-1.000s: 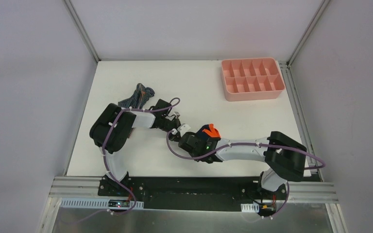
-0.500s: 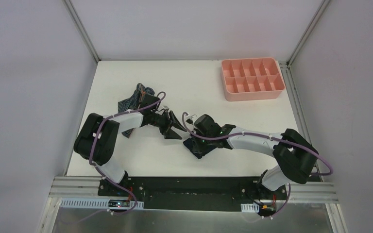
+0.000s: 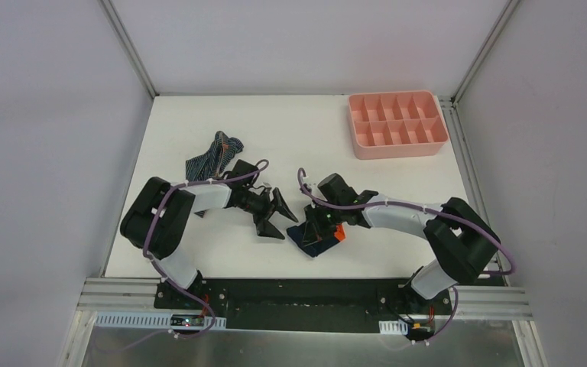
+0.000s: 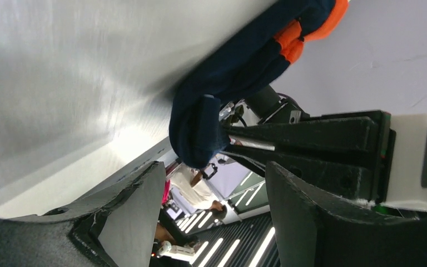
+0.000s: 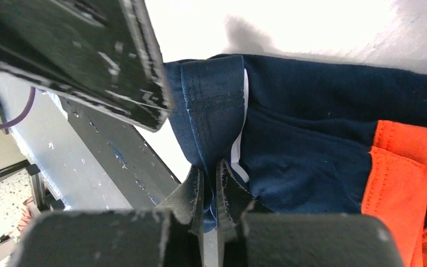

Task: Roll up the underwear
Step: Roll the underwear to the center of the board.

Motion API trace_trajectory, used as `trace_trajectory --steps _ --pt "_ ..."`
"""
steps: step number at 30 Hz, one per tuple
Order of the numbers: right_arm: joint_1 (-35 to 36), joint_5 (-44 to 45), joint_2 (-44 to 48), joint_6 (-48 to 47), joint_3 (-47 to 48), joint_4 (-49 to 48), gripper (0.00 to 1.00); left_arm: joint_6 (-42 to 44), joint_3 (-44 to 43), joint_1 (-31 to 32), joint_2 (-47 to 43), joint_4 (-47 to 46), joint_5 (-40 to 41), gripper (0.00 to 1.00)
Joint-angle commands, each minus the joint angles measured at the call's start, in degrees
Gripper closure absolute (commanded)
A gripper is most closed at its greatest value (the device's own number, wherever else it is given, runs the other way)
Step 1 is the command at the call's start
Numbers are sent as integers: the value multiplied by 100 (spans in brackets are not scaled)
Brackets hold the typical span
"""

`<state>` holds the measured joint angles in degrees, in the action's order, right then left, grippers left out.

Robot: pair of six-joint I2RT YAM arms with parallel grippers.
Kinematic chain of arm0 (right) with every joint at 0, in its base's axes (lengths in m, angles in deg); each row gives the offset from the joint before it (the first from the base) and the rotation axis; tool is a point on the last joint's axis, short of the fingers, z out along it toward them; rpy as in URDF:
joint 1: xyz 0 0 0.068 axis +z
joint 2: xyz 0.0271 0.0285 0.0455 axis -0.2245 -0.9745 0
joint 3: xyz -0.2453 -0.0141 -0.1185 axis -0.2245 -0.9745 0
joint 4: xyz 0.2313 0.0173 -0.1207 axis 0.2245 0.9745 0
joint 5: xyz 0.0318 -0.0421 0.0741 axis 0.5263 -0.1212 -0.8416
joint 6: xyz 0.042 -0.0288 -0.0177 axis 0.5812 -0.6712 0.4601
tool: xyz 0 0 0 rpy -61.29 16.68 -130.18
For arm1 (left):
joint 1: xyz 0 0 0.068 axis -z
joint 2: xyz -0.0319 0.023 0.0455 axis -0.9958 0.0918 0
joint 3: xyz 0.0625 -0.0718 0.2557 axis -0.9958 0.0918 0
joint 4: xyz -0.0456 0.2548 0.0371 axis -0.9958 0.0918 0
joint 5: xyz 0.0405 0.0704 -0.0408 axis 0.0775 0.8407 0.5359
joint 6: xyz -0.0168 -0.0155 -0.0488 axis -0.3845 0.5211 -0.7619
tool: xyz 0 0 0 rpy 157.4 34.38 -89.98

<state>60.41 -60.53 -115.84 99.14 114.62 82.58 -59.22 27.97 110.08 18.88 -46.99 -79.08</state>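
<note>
Pinching a folded edge of the navy underwear (image 3: 313, 241), our right jaws are pressed together on the cloth, with its orange trim (image 5: 400, 167) just beside them. We see that pair bunched near the middle of the near edge of the surface (image 3: 222, 252). Our left jaws are spread wide and hold nothing, just left of it. The striped underwear (image 3: 214, 153) lies crumpled behind our left arm (image 3: 199, 195), toward the left edge. A pink tray (image 3: 397, 151) sits at the far right corner.
</note>
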Motion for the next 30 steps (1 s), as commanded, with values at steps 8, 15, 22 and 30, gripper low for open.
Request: trace_trajectory --steps 8,15,22,30 --pt "-33 -162 -61 -41 -120 -36 100 103 -434 407 798 86 -116 42" --pt "-29 494 372 0 -36 263 90 37 -536 445 946 105 -257 100" --pt "677 2245 957 -78 433 1052 52 -263 -177 469 377 246 124 100" --pt "2005 4433 698 28 925 1361 44 -336 -198 606 348 313 217 100"
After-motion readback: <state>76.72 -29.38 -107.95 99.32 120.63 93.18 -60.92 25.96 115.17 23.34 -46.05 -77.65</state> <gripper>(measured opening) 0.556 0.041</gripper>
